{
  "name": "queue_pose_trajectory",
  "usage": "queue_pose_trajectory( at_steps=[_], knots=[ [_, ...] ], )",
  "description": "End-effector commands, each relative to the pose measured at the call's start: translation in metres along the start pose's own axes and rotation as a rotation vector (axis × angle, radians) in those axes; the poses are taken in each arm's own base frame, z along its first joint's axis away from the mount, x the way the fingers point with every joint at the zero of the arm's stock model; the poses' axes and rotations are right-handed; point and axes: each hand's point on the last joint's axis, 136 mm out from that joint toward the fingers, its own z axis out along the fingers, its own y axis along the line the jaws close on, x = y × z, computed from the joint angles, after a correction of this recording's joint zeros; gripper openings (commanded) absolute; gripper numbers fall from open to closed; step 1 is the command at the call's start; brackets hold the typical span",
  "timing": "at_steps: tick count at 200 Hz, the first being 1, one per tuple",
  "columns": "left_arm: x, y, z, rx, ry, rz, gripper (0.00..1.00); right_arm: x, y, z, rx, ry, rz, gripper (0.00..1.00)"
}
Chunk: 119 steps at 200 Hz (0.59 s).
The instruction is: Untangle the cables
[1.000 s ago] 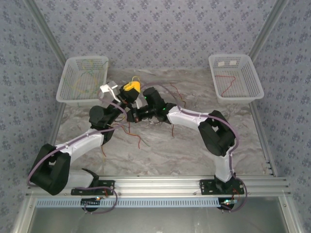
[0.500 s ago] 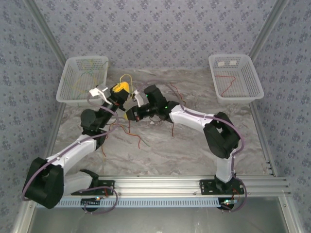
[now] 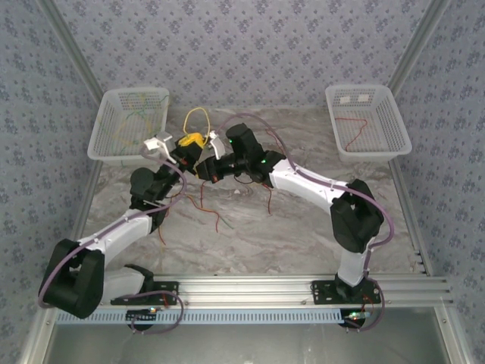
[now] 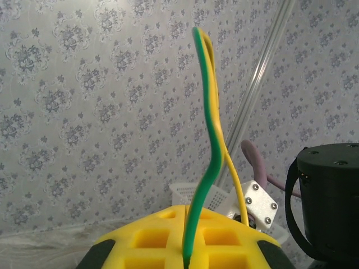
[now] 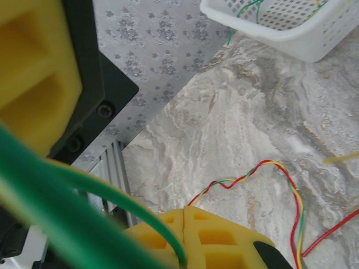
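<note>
Both arms (image 3: 121, 226) bent inward | left gripper (image 3: 189, 143), right gripper (image 3: 204, 168) clamp cable (image 3: 198, 111)

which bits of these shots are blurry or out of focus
right wrist: the green cable crossing close to the lens is a smeared blur, marble tabletop and basket are sharp; left wrist: green cable is crisp against the wallpaper; top external: even light, loose cables barely resolved

surface: grey-white marbled tabletop (image 3: 303, 235) is carrying the lot | back-left: white perforated plastic basket (image 3: 114, 157) is sitting on it | back-right: matching white mesh basket (image 3: 375, 155) is sitting there too | middle: thin wavy cables (image 5: 253, 170), red, yellow and green, are sprawling loose across the marble
</note>
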Motion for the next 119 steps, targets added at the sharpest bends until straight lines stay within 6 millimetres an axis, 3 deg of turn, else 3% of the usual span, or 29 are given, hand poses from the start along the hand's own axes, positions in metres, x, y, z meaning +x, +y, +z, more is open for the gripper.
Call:
queue_pose_trajectory(
  at_steps=[1,31,48,61,70,80,98,119],
  knots=[
    [-0.013,-0.008,0.001,0.035,-0.038,-0.032,0.02,0.007,-0.006,0.008,0.070,0.032,-0.070,0.00],
    [-0.031,-0.006,-0.005,-0.015,-0.066,0.002,0.00,0.048,-0.046,0.017,0.249,0.190,-0.088,0.00],
    [-0.041,0.007,-0.007,-0.075,-0.075,0.015,0.00,0.058,-0.058,0.020,0.289,0.235,-0.069,0.01],
    [-0.051,0.026,-0.009,-0.153,-0.075,0.025,0.00,0.050,-0.056,0.015,0.311,0.199,-0.066,0.19],
    [-0.061,0.037,-0.012,-0.204,-0.086,0.045,0.00,0.041,-0.053,0.009,0.323,0.157,-0.073,0.40],
    [-0.074,0.050,-0.015,-0.252,-0.109,0.065,0.00,0.029,-0.048,0.001,0.341,0.106,-0.088,0.55],
    [-0.098,0.069,-0.017,-0.316,-0.138,0.089,0.00,0.010,-0.036,-0.018,0.357,0.021,-0.132,0.67],
    [-0.119,0.092,-0.013,-0.400,-0.119,0.159,0.00,-0.008,-0.021,-0.044,0.390,-0.052,-0.185,0.71]
  ],
)
